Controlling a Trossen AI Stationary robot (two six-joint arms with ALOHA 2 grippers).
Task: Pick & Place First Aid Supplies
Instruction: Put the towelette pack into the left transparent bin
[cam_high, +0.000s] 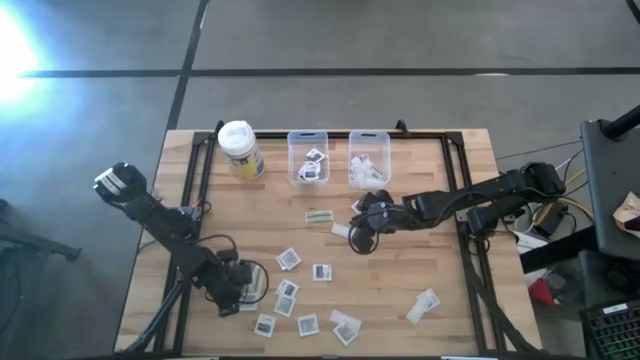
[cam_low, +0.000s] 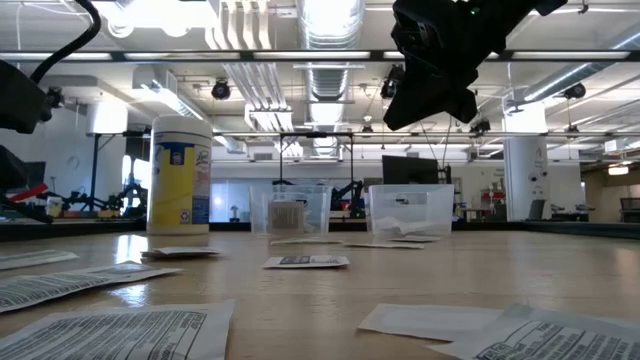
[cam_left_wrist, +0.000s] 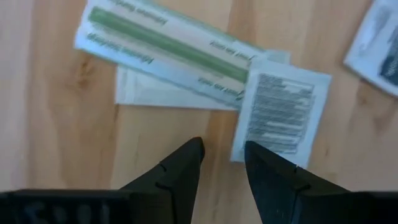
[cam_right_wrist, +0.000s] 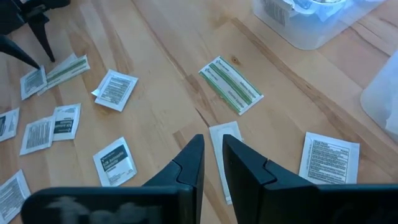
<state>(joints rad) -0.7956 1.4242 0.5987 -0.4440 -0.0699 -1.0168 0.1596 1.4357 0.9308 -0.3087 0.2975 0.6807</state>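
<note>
Several first aid supplies lie flat on the wooden table: square white packets (cam_high: 289, 259) and narrow strips (cam_high: 319, 215). My left gripper (cam_left_wrist: 224, 154) stands open, pointing down just above the wood at the near left (cam_high: 243, 288). Beyond its tips lie a square printed packet (cam_left_wrist: 283, 115) and a green-striped strip (cam_left_wrist: 168, 43) resting across a white strip (cam_left_wrist: 155, 94). My right gripper (cam_right_wrist: 212, 152) hangs well above the table's middle (cam_high: 360, 236), its fingers a narrow gap apart with nothing between them. A white strip (cam_right_wrist: 225, 138) lies on the table below it.
Two clear bins (cam_high: 308, 155) (cam_high: 368, 157) with some packets inside stand at the far edge. A yellow container with a white lid (cam_high: 240, 150) stands to their left. More packets lie near the front edge (cam_high: 307, 323) and toward the right (cam_high: 424, 304).
</note>
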